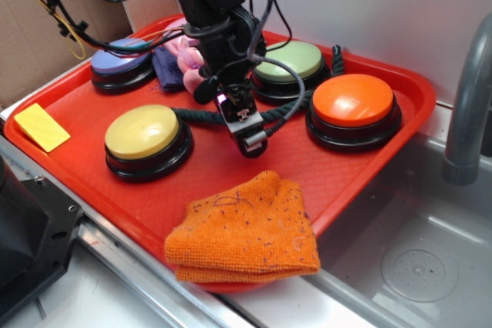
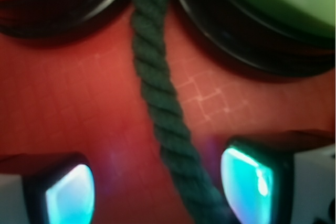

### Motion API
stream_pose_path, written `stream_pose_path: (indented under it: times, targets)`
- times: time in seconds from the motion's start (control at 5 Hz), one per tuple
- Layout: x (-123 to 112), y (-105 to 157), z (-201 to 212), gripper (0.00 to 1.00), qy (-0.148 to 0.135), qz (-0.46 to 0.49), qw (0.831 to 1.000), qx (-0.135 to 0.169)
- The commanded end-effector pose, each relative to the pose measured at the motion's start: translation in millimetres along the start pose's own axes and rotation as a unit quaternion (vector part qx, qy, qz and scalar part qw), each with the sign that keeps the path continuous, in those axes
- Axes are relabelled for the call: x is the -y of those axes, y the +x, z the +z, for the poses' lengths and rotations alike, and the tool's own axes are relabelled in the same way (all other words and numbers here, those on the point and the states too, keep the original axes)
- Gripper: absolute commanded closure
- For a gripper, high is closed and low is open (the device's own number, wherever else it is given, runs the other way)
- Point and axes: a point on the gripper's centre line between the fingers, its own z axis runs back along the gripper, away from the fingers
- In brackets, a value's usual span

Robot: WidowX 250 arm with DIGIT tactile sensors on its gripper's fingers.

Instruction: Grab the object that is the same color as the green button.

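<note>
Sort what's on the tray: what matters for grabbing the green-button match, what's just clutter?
Job:
- green rope, lying between the open gripper fingers
- green button, the color reference

Lying about:
- yellow button
- orange button
- purple button
- orange cloth
- dark blue cloth
- pink item
- yellow card

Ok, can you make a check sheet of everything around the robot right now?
Surface: red tray, beside a metal sink.
Job's things: green rope lies on the tray between the button bases; green button sits at the back.
Clutter: yellow button, orange button, purple button, orange cloth, yellow card, pink and dark blue fabric.
Grippers: gripper is open, one of the fingers on each side of the rope, not closed on it.
Cables: black arm cables hang over the tray.
Surroundings: grey faucet, cardboard.
</note>
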Motion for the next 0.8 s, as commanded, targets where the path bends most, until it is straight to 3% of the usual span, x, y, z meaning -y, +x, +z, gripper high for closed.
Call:
stream_pose_path:
  times: [0.0,0.6]
  targets:
    - [1,8,2,1.0,0.018,0.009,1.0,0.01]
    - [3,5,15,1.0,0.041,0.037,0.998,-0.004]
